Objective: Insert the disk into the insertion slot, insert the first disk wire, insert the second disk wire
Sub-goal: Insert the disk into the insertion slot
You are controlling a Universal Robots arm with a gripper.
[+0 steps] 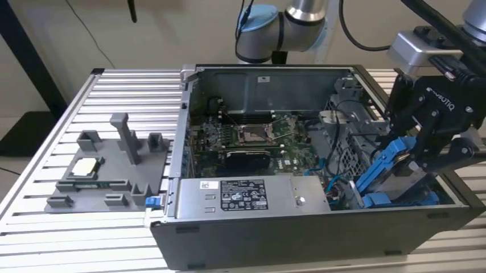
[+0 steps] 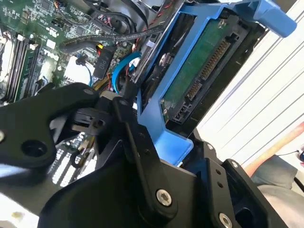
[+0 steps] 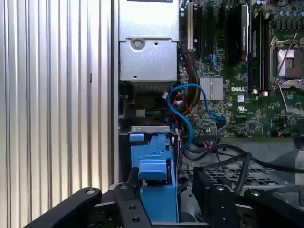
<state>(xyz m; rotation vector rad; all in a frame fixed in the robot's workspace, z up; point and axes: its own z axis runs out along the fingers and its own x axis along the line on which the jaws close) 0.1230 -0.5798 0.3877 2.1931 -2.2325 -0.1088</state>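
My gripper (image 1: 434, 154) hangs over the open computer case (image 1: 304, 239), at the front corner on the exterior view's right. It is closing on the disk (image 1: 388, 166), which stands tilted on edge in its bright blue carrier, with its lower end down inside the case. The second wrist view shows the disk (image 2: 199, 66) with its green board and connector facing out, and the black fingers (image 2: 137, 142) around the blue frame. In the first wrist view the blue carrier (image 3: 154, 166) sits between the gripper (image 3: 166, 202) links. A blue wire (image 3: 190, 109) loops loose beside the bay.
A grey labelled power-supply box (image 1: 251, 196) lies along the case's front wall. The motherboard (image 1: 251, 136) covers the case floor. Black cables (image 3: 228, 156) run near the bay. A grey fixture block (image 1: 106, 170) sits on the slatted table (image 1: 45, 239) at the exterior view's left.
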